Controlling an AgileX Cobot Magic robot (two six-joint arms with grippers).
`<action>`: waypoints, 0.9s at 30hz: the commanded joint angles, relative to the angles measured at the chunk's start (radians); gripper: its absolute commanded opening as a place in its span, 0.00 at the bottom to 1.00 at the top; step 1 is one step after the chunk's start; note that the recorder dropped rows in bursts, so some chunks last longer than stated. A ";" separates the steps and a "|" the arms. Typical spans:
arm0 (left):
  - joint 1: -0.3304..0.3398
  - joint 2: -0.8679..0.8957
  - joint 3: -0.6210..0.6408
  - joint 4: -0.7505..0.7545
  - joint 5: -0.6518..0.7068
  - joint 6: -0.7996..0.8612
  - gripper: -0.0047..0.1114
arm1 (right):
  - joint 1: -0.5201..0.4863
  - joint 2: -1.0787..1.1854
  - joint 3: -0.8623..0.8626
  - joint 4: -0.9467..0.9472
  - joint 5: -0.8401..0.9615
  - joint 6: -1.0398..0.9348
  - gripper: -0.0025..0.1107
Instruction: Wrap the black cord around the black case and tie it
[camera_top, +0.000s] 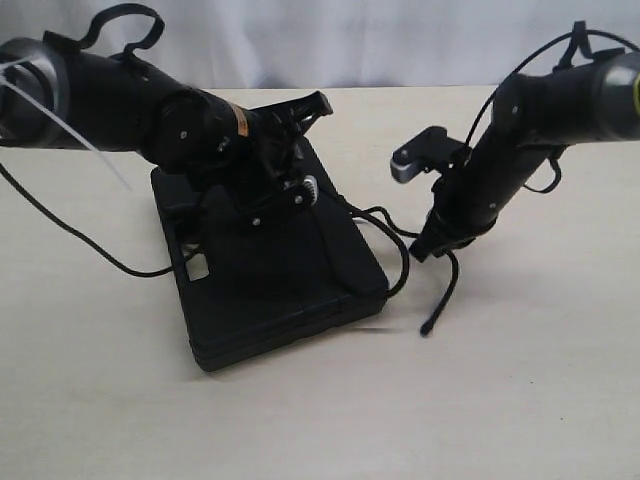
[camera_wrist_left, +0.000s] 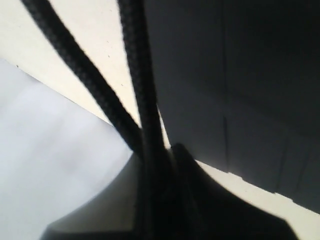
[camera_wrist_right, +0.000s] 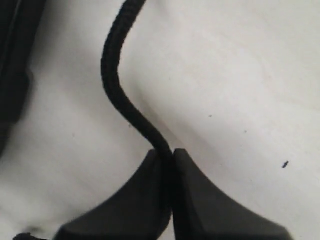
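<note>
The black case (camera_top: 285, 285) lies flat on the table at centre left, its handle slot toward the left. My left gripper (camera_top: 312, 105) reaches over the case's far edge. In the left wrist view the left gripper (camera_wrist_left: 161, 150) is shut on the black cord (camera_wrist_left: 142, 75), two strands running into it beside the case (camera_wrist_left: 250, 75). The cord (camera_top: 395, 235) leaves the case's right side in loops. My right gripper (camera_top: 427, 247) is shut on it, a short tail hanging to the table. In the right wrist view the cord (camera_wrist_right: 112, 80) curves into the shut right gripper (camera_wrist_right: 168, 152).
A thin black line (camera_top: 90, 245) runs across the table from the left edge to the case's handle side; I cannot tell whether it is cord or arm cable. The pale table (camera_top: 520, 400) extends right and front. A white backdrop (camera_top: 380, 40) stands behind.
</note>
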 joint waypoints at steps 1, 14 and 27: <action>-0.029 -0.009 0.001 -0.004 -0.039 0.029 0.04 | -0.059 -0.029 -0.051 0.221 0.047 0.020 0.06; -0.031 -0.032 0.001 -0.004 -0.053 0.029 0.04 | -0.119 -0.029 -0.115 0.505 0.129 -0.015 0.06; -0.031 -0.032 0.001 -0.011 -0.087 0.007 0.04 | -0.119 -0.029 -0.159 0.566 0.288 -0.027 0.06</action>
